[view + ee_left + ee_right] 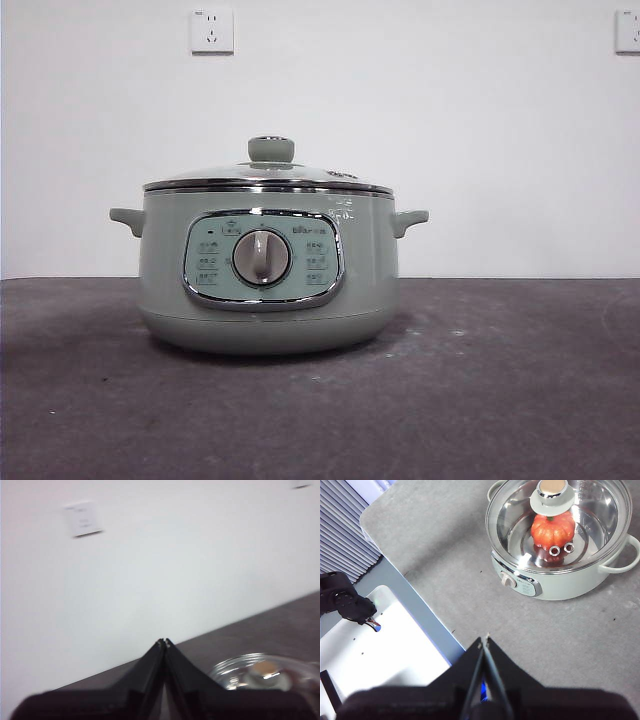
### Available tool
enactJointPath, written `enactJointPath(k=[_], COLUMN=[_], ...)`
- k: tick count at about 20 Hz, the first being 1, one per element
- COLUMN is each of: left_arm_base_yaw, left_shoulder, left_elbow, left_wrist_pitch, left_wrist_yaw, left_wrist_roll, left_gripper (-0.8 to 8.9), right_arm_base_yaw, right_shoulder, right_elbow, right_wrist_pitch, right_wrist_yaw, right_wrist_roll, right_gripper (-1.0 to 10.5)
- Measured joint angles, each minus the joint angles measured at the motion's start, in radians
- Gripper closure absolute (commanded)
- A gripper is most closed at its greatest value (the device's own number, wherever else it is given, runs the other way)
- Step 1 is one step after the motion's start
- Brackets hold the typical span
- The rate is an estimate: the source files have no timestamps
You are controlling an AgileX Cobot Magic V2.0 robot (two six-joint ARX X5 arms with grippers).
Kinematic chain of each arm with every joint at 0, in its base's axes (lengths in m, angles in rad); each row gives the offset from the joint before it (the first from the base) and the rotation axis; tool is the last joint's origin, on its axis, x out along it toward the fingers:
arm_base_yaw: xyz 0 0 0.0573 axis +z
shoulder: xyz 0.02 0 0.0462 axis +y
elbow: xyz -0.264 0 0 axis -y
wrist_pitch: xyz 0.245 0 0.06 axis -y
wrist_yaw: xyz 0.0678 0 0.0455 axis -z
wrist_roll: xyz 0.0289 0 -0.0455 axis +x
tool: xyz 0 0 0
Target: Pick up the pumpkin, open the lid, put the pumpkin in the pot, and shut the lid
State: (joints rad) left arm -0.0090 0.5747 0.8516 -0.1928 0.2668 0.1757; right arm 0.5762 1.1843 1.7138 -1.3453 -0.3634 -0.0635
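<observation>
The pot (266, 270) stood upright on the dark table (520, 400), its dial (262, 257) and control panel facing the front camera and its two small handles sticking out to either side. The lid (268, 178) sat level on the pot's rim, knob (271, 149) pointing straight up. Seen from the right wrist camera, the pumpkin (552, 530) rested inside the pot under the glass, roughly at the middle of the metal bowl, partly hidden by the lid's knob; which way its stem pointed could not be made out.

The right gripper (485, 640) hung high above the table, looking down, its two black jaws pressed together at the tips and holding nothing. The pot lay well apart from it, off to one side, and the table's edge passed beneath it.

The left gripper (164, 641) was raised too, aimed toward the white wall (175, 570) with its socket plate (83, 518). Its jaws met at the tips, empty. The lid showed blurred just beside one jaw, lower down.
</observation>
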Motion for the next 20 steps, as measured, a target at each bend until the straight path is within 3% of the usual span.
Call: enactJointPath(k=[2, 8, 14, 20], left_arm_base_yaw=[0.008, 0.008, 0.008, 0.008], left_shoulder=[-0.103, -0.372, -0.508, -0.525], left_elbow=[-0.176, -0.553, -0.706, -0.785], left_wrist_pitch=[0.072, 0.099, 0.101, 0.089], left_wrist_yaw=[-0.049, -0.145, -0.18, -0.186], left_wrist_roll=[-0.001, -0.033, -0.046, -0.069], left_gripper=[8.17, 8.17, 8.17, 8.17], right_arm_base_yaw=[0.0, 0.0, 0.0, 0.0], right_shoulder=[0.0, 0.0, 0.0, 0.0], right_elbow=[0.0, 0.0, 0.0, 0.0], right_wrist_pitch=[0.0, 0.0, 0.0, 0.0], right_wrist_yaw=[0.0, 0.0, 0.0, 0.0], right_wrist_roll=[0.0, 0.0, 0.0, 0.0], right_gripper=[9.5, 9.5, 9.5, 9.5])
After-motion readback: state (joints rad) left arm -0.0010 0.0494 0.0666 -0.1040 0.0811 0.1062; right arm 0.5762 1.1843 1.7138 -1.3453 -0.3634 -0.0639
